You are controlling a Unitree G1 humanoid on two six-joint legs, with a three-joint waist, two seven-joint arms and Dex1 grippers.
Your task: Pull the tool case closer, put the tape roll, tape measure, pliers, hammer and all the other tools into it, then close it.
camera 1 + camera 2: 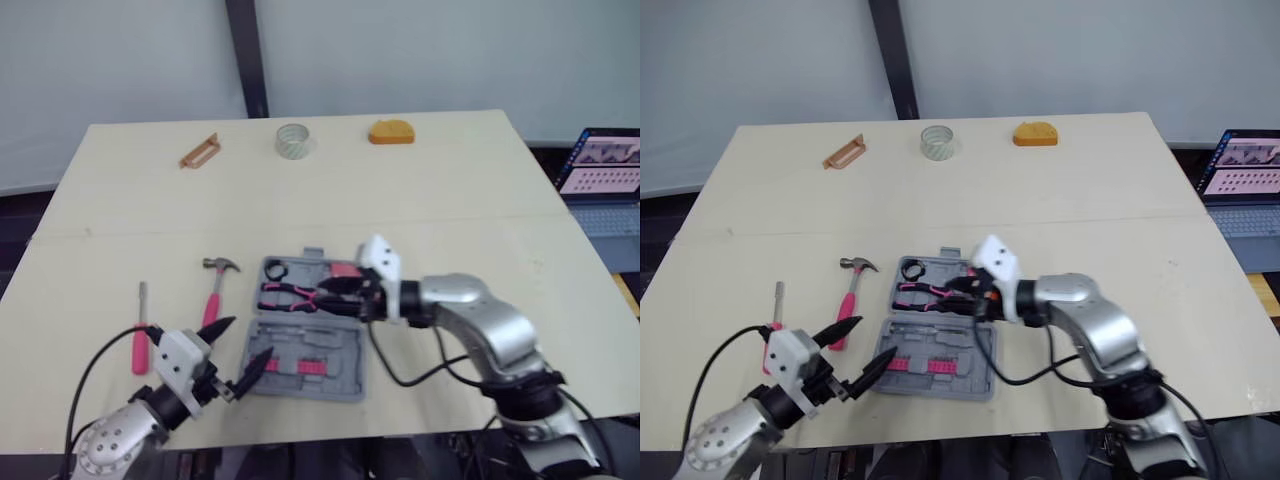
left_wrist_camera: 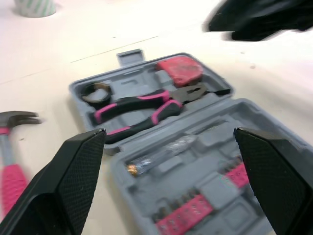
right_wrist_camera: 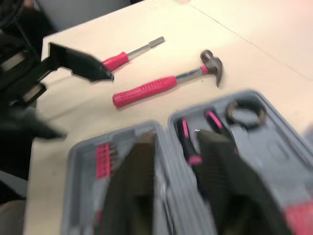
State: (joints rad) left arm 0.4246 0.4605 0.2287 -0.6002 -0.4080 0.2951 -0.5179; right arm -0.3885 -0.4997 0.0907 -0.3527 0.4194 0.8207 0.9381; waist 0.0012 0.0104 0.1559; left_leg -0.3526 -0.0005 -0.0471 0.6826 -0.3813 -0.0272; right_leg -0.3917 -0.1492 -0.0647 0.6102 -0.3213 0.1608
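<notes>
Screwdriver (image 1: 141, 340) lies loose at near left on the worktop (image 1: 470, 230). An orange tool (image 1: 199, 151) sits at the far edge. Hammer (image 1: 214, 292) is just right of the screwdriver, head pointing away from me.

Left end effector (image 1: 250, 338) is released and empty, with its fingers spread wide at the case's near-left corner.

Case (image 1: 340, 345) lies open flat near the front edge, between my arms. Pliers (image 1: 292, 296) are seated in its far half. Tape roll (image 1: 293, 140) is well apart at the far edge.

Right end effector (image 1: 345, 288) hangs high over the pliers' jaw end. It's probably released, with a gap between the fingers, but its wrist view is smeared. Tape measure (image 1: 390, 132) is in the case's far half too.

Risks as I see them:
- The right fingers could, if lowered, hook the pliers and drag them out of their slot.
- The left's spread fingers could shove the case or tip the near half if I come in from this corner.
- The right arm's cable (image 1: 385, 362) drapes by the case's right edge and could snag or get pinched when I close it.
- The three far items need a long reach, and a bad approach pushes them off the back.
</notes>
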